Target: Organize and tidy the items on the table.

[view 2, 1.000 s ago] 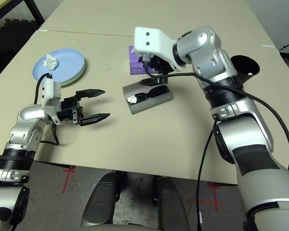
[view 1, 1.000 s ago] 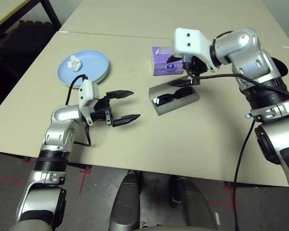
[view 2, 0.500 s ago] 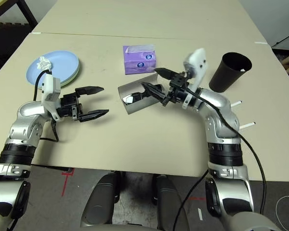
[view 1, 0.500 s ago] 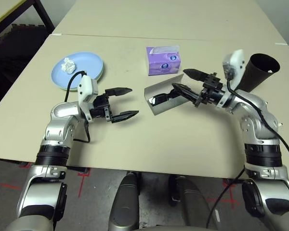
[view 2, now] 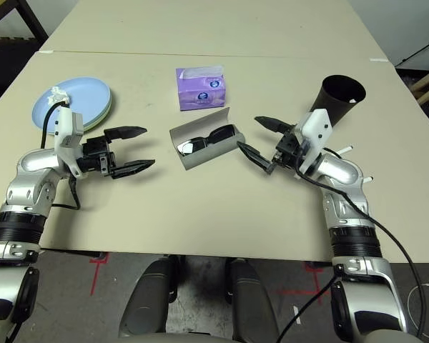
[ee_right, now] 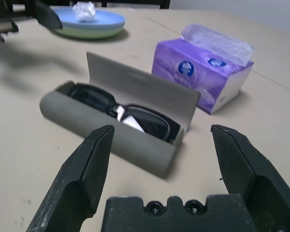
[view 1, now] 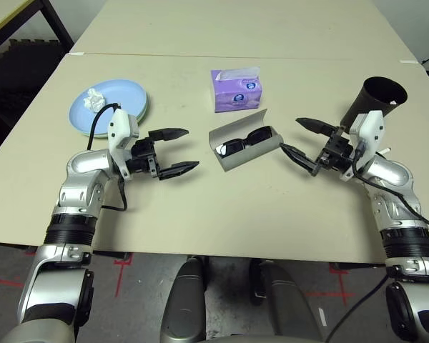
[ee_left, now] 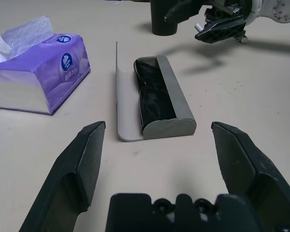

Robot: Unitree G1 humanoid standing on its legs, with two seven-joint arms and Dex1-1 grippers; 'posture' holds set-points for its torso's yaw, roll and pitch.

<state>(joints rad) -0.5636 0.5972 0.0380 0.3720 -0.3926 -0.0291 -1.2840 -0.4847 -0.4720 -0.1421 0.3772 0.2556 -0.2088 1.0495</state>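
The grey glasses case (view 1: 252,152) lies with its lid up at the table's middle, and the black sunglasses (view 1: 244,141) rest inside it. My right gripper (view 1: 291,136) hovers open just right of the case, holding nothing. My left gripper (view 1: 190,148) is open too, a short way left of the case. Behind the case stands the purple tissue box (view 1: 236,89). At the far left a crumpled tissue wad (view 1: 94,100) sits on the light blue plate (view 1: 118,114), which is stacked on the pale green plate (view 2: 108,113). The black cup (view 1: 375,103) stands at the right, with two pens (view 2: 347,150) beside it.
The beige table (view 1: 222,207) joins a second table along a seam behind the tissue box. Bare top stretches in front of the case, between my two arms. A dark frame shows at the far left.
My right arm has drawn back from above the case to its right side, fingers open. The sunglasses stay in the case. My left gripper has hardly moved.
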